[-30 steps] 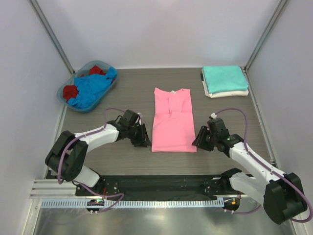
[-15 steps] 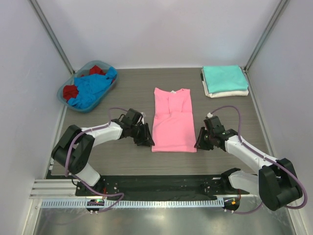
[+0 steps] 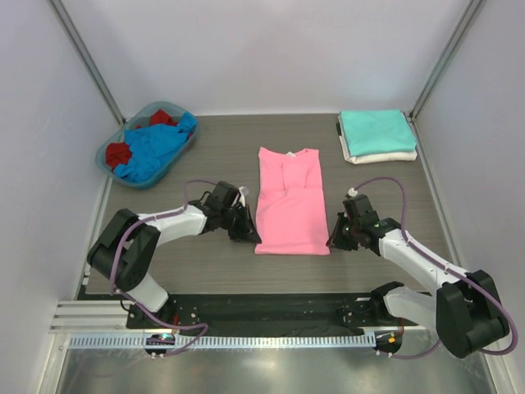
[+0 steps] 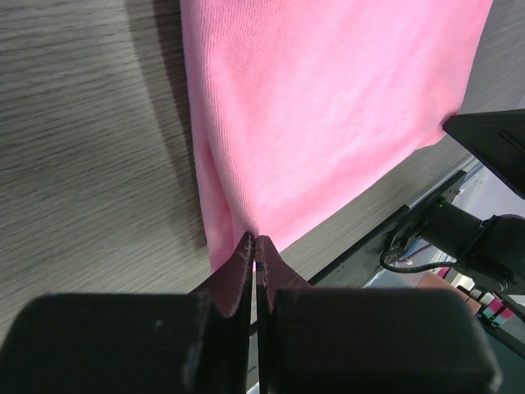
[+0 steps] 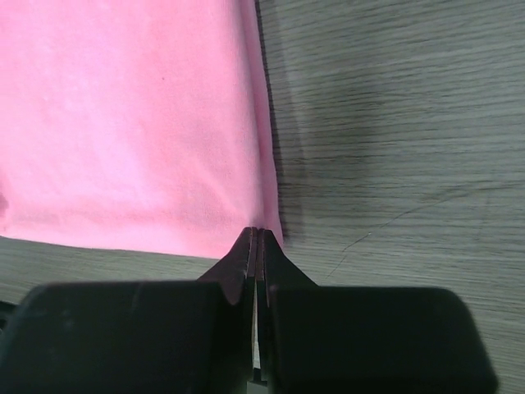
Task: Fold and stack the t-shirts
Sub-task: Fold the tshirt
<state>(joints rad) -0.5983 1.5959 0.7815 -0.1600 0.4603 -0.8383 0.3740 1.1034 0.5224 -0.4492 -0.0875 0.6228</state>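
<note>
A bright pink t-shirt (image 3: 289, 205) lies flat in the middle of the table, folded into a long strip with its collar at the far end. My left gripper (image 3: 253, 237) is shut on its near left corner; in the left wrist view the closed tips (image 4: 256, 240) pinch the pink hem (image 4: 328, 115). At the near right corner my right gripper (image 3: 331, 242) is shut as well, its tips (image 5: 257, 231) biting the pink cloth (image 5: 131, 123). A folded teal t-shirt (image 3: 376, 129) rests on a folded white t-shirt (image 3: 382, 156) at the back right.
A blue-rimmed basket (image 3: 109, 144) at the back left holds a crumpled blue t-shirt (image 3: 152, 148) and a red t-shirt (image 3: 119, 153). Frame posts and white walls close in the table's sides. A black mat (image 3: 262, 310) runs along the near edge.
Both grippers have slid inward to the pink shirt's near corners and closed on the hem. The shirt itself lies as before.
</note>
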